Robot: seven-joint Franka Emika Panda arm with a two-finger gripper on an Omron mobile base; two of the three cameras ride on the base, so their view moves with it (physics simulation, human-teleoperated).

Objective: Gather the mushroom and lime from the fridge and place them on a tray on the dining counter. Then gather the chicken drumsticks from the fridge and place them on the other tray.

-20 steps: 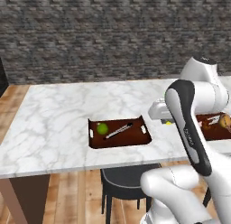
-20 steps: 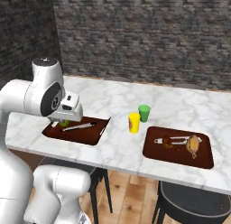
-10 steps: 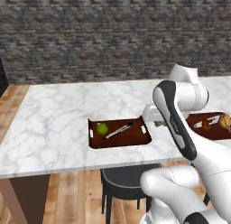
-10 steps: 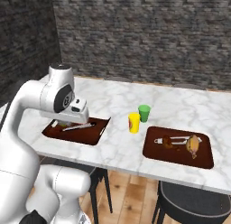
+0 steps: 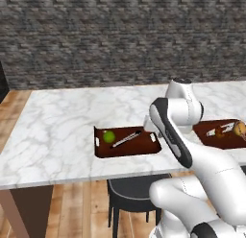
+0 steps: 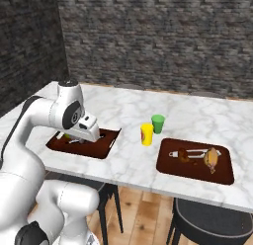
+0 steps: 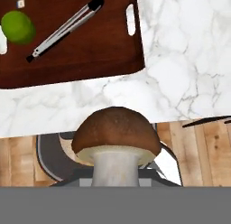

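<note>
Mushroom: brown domed cap on a pale thick stem, carried stem-first in my end effector, which is pinched on the stem just under the cap. Judged light, soft and easily bruised; the cap would dent or snap off under pressure, so the stem is the right hold and a gentle squeeze should suffice. Surface looks dry, unlikely to slip.

Position: it hangs off the near edge of the worktop, over the wooden floor and a dark stool, short of the left tray.

Left tray: dark wood with cut-out handles, holding the lime at one end and a pair of metal tongs lying diagonally. Bare wood remains beside the tongs, which I judge enough room for the mushroom.

Arm pose: folded tightly, elbow raised above the worktop edge in the left base view, wrist turned down so my hand looks down past the worktop edge. Second tray sits well apart.
</note>
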